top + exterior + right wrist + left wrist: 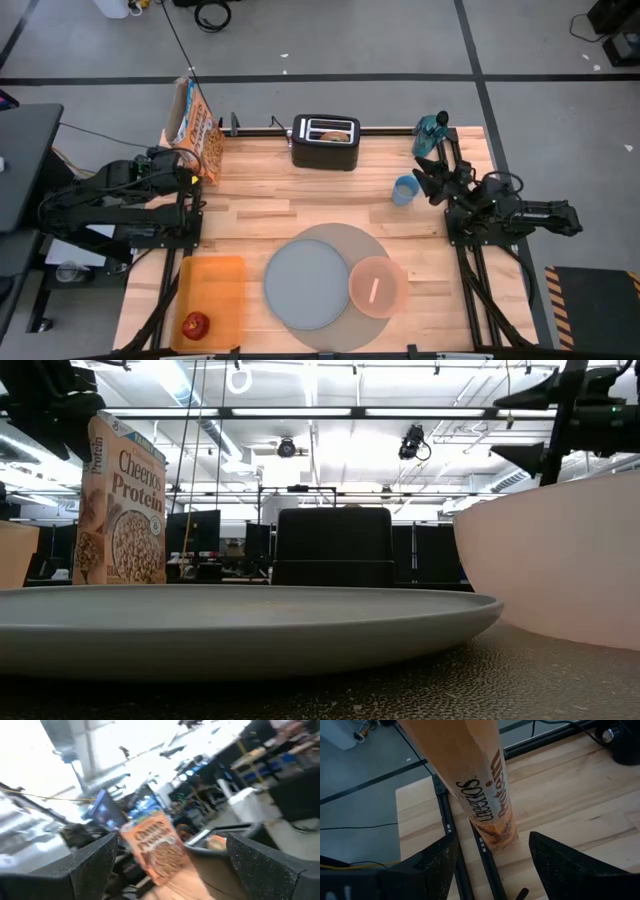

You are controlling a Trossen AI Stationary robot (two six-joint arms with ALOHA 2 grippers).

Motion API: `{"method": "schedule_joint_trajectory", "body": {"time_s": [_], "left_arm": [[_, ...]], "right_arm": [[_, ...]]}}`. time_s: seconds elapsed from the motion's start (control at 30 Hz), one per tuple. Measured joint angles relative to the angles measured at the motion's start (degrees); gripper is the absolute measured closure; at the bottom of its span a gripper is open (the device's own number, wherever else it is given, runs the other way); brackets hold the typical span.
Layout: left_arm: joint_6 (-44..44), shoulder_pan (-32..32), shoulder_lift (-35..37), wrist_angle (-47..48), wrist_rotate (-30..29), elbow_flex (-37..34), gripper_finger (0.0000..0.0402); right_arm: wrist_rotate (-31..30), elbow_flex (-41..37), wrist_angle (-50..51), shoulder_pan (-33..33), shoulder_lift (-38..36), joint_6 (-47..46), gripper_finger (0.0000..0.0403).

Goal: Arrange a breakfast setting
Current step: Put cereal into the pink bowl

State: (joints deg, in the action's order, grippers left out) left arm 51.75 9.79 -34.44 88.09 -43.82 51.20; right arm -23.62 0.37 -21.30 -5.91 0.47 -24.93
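Breakfast setting, front-centre of wooden counter [260,215]:
- Large round grey mat [345,237], flat.
- Smaller grey plate [305,285], lying on mat.
- Translucent pink bowl [377,286], overlapping mat's right edge, just beside plate; pale spoon [374,290] inside.
- Red apple [195,324], on orange tray [212,290], front-left.
- Bagel [337,134], in black toaster [325,142], back.

Left gripper [492,865]: fingers apart, at cereal box [192,128].
Right gripper [425,178]: fingers apart, near blue cup [404,190].

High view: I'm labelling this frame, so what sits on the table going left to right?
Orange tray with red apple → grey plate → pink bowl; along the back, cereal box → toaster → blue cup.
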Motion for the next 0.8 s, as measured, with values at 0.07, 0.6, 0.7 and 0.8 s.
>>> {"method": "schedule_joint_trajectory", "body": {"time_s": [0.07,0.6,0.7,0.8], "left_arm": [[0.0,0.0,0.0,0.0,0.0,0.0,0.0148],[-1.4,0.0,0.0,-0.5,3.0,-2.5,0.0148],[-1.2,0.0,-0.1,-1.6,3.0,-4.7,0.0148],[0.4,0.0,-0.1,-2.4,2.8,-4.9,0.0147]], "right_arm": [[2.8,0.0,-0.9,0.0,0.0,2.1,0.0023],[11.9,0.0,0.1,0.0,1.7,9.4,0.0054],[16.1,0.0,0.7,0.0,2.5,10.3,0.0055],[19.1,0.0,0.3,0.0,3.6,11.4,0.0055]]}}
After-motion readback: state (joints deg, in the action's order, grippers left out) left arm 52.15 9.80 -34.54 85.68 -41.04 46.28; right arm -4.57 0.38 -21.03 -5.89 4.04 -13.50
